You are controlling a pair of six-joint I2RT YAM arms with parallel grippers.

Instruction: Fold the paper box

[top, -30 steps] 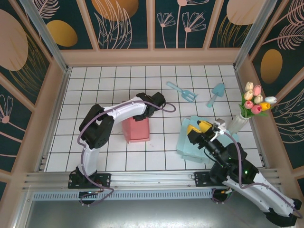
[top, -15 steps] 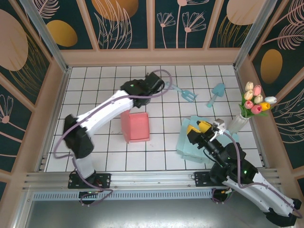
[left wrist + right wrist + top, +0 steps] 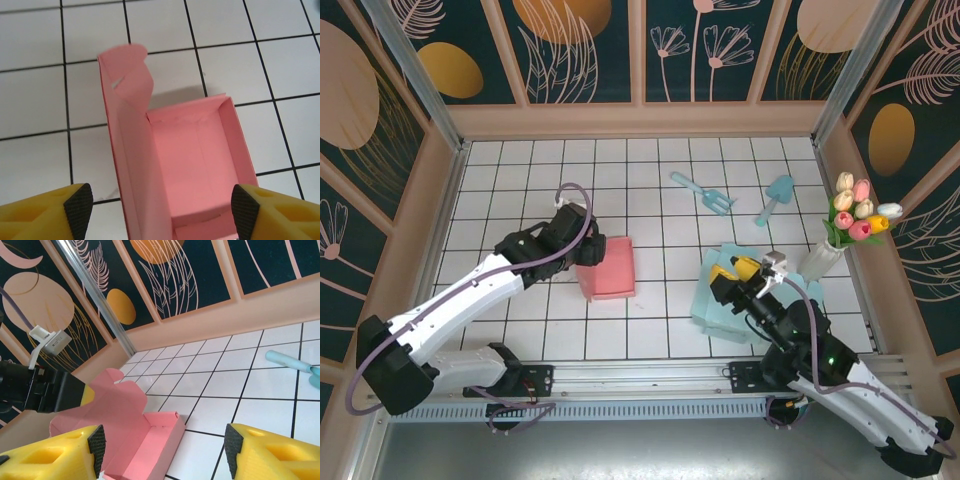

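Care is advised; left gripper (image 3: 162, 207), spread wide, is best closed squarely on lid flap (image 3: 130, 75) of pink box (image 3: 197, 160); right gripper (image 3: 165, 445) is held open.

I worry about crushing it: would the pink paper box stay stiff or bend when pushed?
The pink box probably bends easily: its walls look thin and its flap curls. Open and empty, it likely slides lightly across the tiles.

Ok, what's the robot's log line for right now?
left gripper: open, at pink paper box | right gripper: open, empty | lid: not closed
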